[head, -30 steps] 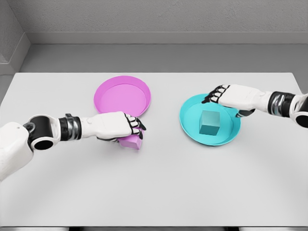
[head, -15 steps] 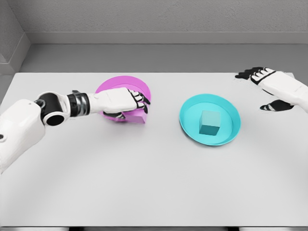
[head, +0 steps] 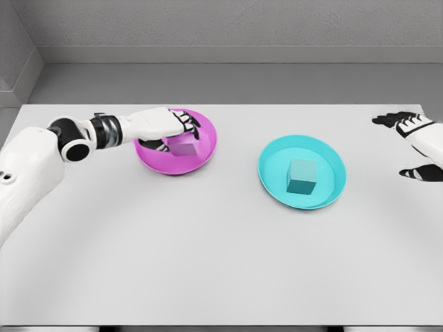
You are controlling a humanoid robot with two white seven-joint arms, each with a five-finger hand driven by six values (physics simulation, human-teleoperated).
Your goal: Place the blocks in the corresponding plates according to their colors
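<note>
A pink block sits inside the pink plate at the table's back left. My left hand reaches over the plate from the left, its fingers curled down around the block's top and far side. A teal block rests upright in the teal plate to the right of centre. My right hand is at the far right edge of the view, well away from the teal plate, fingers spread and holding nothing.
The grey table runs wide in front of both plates. A grey wall stands behind the table's far edge.
My left hand carried the pink block from the table in front of the pink plate up into the plate. My right hand drew away from the teal plate to the right edge.
</note>
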